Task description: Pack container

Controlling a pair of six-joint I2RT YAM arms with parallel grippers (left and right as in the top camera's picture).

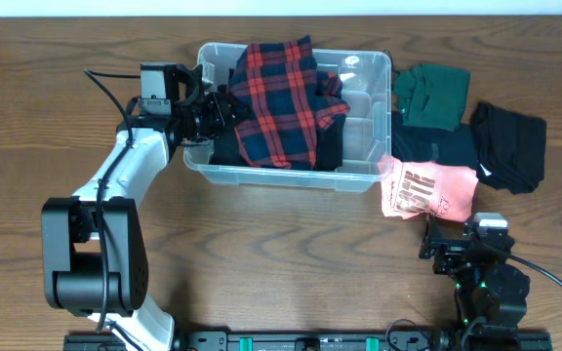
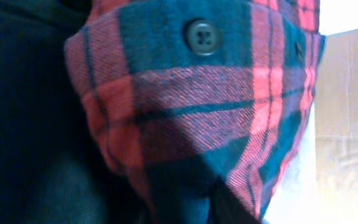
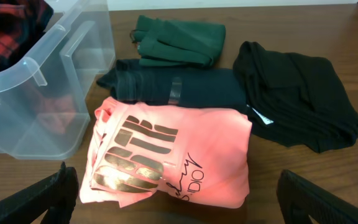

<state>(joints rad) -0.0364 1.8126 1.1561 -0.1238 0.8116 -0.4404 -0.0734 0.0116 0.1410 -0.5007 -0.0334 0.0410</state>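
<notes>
The clear plastic container [image 1: 367, 177] stands at the table's back centre. A red and blue plaid shirt [image 1: 279, 97] lies draped in its left half over dark clothing [image 1: 330, 148]. My left gripper [image 1: 226, 108] reaches over the container's left wall and presses into the shirt's edge. In the left wrist view the plaid shirt [image 2: 197, 112] and its button fill the picture, and the jaws are lost in dark cloth. My right gripper [image 3: 179, 208] is open low at the front right, just short of a folded pink shirt [image 3: 173, 155] and holding nothing. The container [image 3: 36, 93] shows at the left of that view.
To the right of the container lie the pink shirt [image 1: 429, 190], a folded green garment [image 1: 432, 96], a dark folded garment [image 1: 432, 146] and a black garment [image 1: 508, 144]. The left arm's cable [image 1: 105, 88] loops beside the container.
</notes>
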